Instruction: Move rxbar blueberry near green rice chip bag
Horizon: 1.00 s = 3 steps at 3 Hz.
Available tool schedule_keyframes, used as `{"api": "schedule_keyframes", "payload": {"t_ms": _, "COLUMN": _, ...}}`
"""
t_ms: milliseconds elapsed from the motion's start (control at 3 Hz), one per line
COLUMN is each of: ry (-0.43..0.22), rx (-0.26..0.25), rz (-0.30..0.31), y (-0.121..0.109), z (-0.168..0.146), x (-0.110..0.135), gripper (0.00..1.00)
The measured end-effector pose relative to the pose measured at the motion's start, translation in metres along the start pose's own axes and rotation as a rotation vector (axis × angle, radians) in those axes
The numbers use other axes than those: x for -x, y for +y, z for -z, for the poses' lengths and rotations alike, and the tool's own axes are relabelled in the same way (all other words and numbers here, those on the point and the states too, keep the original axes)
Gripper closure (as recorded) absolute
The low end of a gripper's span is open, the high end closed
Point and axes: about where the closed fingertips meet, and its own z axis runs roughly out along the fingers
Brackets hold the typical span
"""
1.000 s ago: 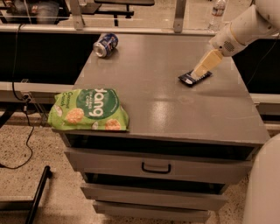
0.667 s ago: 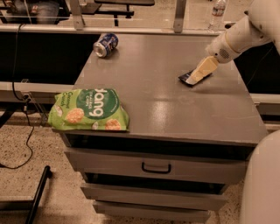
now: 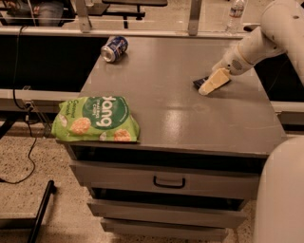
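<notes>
On the grey cabinet top [image 3: 180,118], right rear quarter:

1. rxbar blueberry [image 3: 200,82]. Small dark flat wrapper that lay on the surface near the right edge. Only its left end showed; the rest was covered by the gripper. It lay well apart from the chip bag, diagonally across the top.

2. gripper [image 3: 208,88]. Cream-coloured wedge at the end of the white arm [image 3: 259,40], which reached in from the upper right. It was angled down and left, with its tip on or just over the bar. Whether it gripped the bar could not be told.

3. green rice chip bag [image 3: 97,119]. Large puffy light-green bag with a dark green circle, white lettering and pictured round chips. It lay flat at the front left corner and overhung the cabinet's left edge.

4. blue soda can [image 3: 114,49]. It lay on its side at the rear left, with its open end toward the camera.

Below the top:

5. drawer handle [image 3: 169,182]. Dark pull, centred on the upper drawer front.

Behind the cabinet:

6. water bottle [image 3: 236,14]. Clear and upright.
</notes>
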Motion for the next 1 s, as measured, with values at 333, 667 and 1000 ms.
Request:
{"api": "schedule_keyframes", "payload": {"t_ms": 333, "ry": 0.002, "rx": 0.002, "rz": -0.002, "y": -0.0003, "z": 0.0031, "x": 0.0026, "gripper": 0.61}}
{"api": "schedule_keyframes", "payload": {"t_ms": 667, "ry": 0.002, "rx": 0.002, "rz": -0.002, "y": -0.0009, "z": 0.0082, "x": 0.0061, "gripper": 0.83}}
{"api": "schedule_keyframes", "payload": {"t_ms": 1000, "ry": -0.008, "rx": 0.003, "rz": 0.004, "y": 0.0002, "z": 0.0092, "x": 0.0097, "gripper": 1.00}}
